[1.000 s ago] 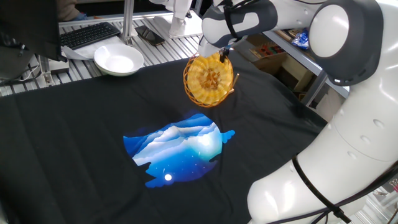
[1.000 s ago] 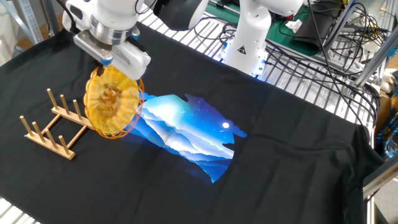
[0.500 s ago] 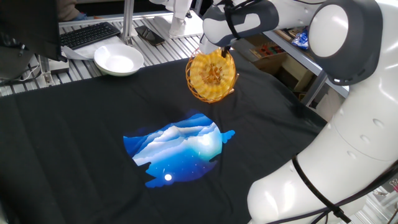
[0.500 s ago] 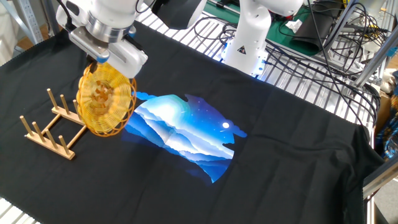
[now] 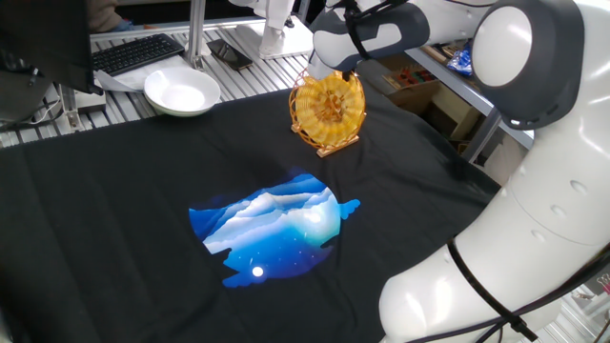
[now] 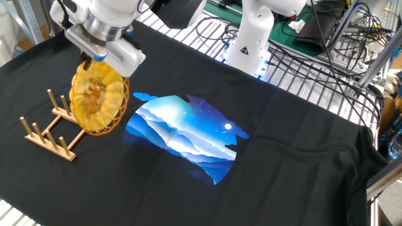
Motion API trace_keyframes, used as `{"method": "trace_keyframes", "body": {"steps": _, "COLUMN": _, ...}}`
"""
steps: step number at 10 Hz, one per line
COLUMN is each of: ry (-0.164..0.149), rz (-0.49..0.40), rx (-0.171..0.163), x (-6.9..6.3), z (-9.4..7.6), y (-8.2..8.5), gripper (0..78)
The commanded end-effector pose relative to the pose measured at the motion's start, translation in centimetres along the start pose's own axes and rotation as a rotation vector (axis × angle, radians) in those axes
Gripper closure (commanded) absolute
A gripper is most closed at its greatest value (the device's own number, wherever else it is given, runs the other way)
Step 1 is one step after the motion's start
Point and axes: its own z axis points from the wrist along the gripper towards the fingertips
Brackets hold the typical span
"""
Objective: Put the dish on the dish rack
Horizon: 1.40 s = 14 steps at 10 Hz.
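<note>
While the claw (image 6: 94,55) is staying clamped on the top rim of the dish (image 6: 97,99), we are watching the golden wicker plate hanging on edge, nearly upright, above the black-draped worktop (image 6: 301,144). Against the pictures from a second ago, it is sliding steadily sideways: it was hovering over the edge of the blue mountain print (image 6: 185,132), and now it is drawing clear of that and closing on the dish rack (image 6: 53,125). In the other fixed view its lower edge is overlapping the rack's near pegs, though we are not able to say whether wicker and wood are touching yet. From the first fixed view the dish (image 5: 329,110) is hiding the rack only partly, and the white bowl (image 5: 182,92) is sitting well apart, at the back edge of the cloth.

We are judging that the carry is nearly over. What is coming up looks like lining the rim with a gap between two peg pairs and lowering it in; a skewed approach is risking a knock that shoves the light rack along the cloth.
</note>
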Motion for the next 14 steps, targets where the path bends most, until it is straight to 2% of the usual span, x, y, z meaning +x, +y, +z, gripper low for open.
{"method": "trace_keyframes", "body": {"steps": 1, "ry": -0.005, "rz": -0.031, "rx": 0.042, "x": -0.46, "z": -0.25, "y": -1.02, "gripper": 76.4}}
{"method": "trace_keyframes", "body": {"steps": 3, "ry": -0.007, "rz": -0.046, "rx": 0.065, "x": -0.65, "z": -0.16, "y": -1.6, "gripper": 76.4}}
{"method": "trace_keyframes", "body": {"steps": 4, "ry": -0.014, "rz": -0.063, "rx": 0.114, "x": -0.68, "z": -0.09, "y": -1.81, "gripper": 76.4}}
{"method": "trace_keyframes", "body": {"steps": 8, "ry": 0.005, "rz": -0.057, "rx": 0.106, "x": -0.51, "z": -0.23, "y": -1.84, "gripper": 76.4}}
{"method": "trace_keyframes", "body": {"steps": 9, "ry": 0.009, "rz": -0.054, "rx": 0.113, "x": -0.45, "z": -0.4, "y": -1.72, "gripper": 76.4}}
{"method": "trace_keyframes", "body": {"steps": 12, "ry": 0.025, "rz": -0.028, "rx": 0.086, "x": -0.37, "z": -0.6, "y": -1.58, "gripper": 76.4}}
{"method": "trace_keyframes", "body": {"steps": 13, "ry": 0.039, "rz": 0.019, "rx": 0.011, "x": -0.37, "z": -0.6, "y": -1.58, "gripper": 76.4}}
{"method": "trace_keyframes", "body": {"steps": 14, "ry": 0.049, "rz": 0.027, "rx": 0.009, "x": -0.37, "z": -0.6, "y": -1.58, "gripper": 76.4}}
